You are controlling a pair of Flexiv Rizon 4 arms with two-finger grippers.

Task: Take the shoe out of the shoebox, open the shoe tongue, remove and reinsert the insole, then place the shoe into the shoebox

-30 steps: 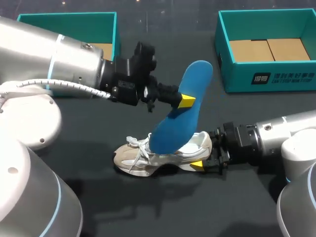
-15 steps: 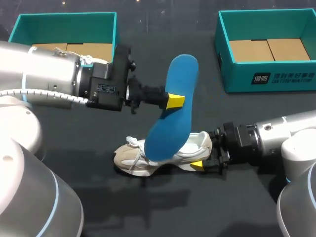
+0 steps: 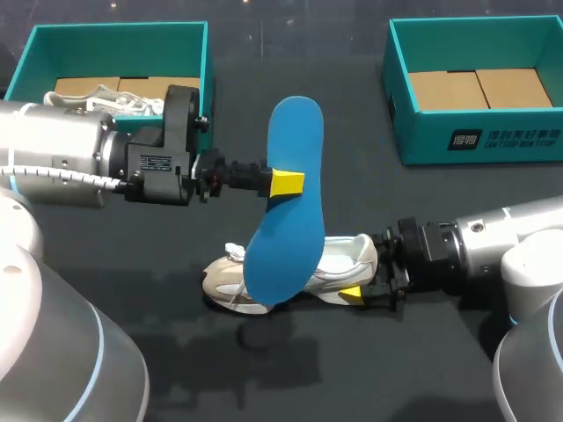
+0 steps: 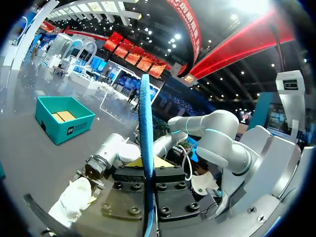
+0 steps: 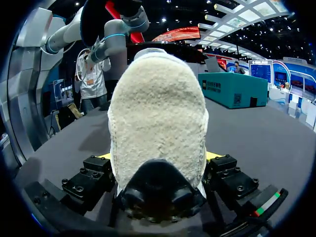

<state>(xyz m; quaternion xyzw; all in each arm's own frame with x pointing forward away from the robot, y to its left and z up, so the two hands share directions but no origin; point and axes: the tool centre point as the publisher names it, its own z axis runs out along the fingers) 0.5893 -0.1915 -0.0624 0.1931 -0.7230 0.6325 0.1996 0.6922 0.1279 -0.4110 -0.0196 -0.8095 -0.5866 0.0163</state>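
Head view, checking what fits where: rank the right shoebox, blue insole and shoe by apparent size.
Largest: right shoebox.
Then insole and shoe, unranked: the insole is held nearer the camera and hides part of the shoe.

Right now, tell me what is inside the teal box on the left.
In the teal box a pale laced shoe lies on a brown cardboard floor. My left arm covers the box's near part, so whatever else is there cannot be seen.

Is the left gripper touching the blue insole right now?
Touching. The left wrist view shows the blue insole edge-on, clamped from both sides inside the left gripper.
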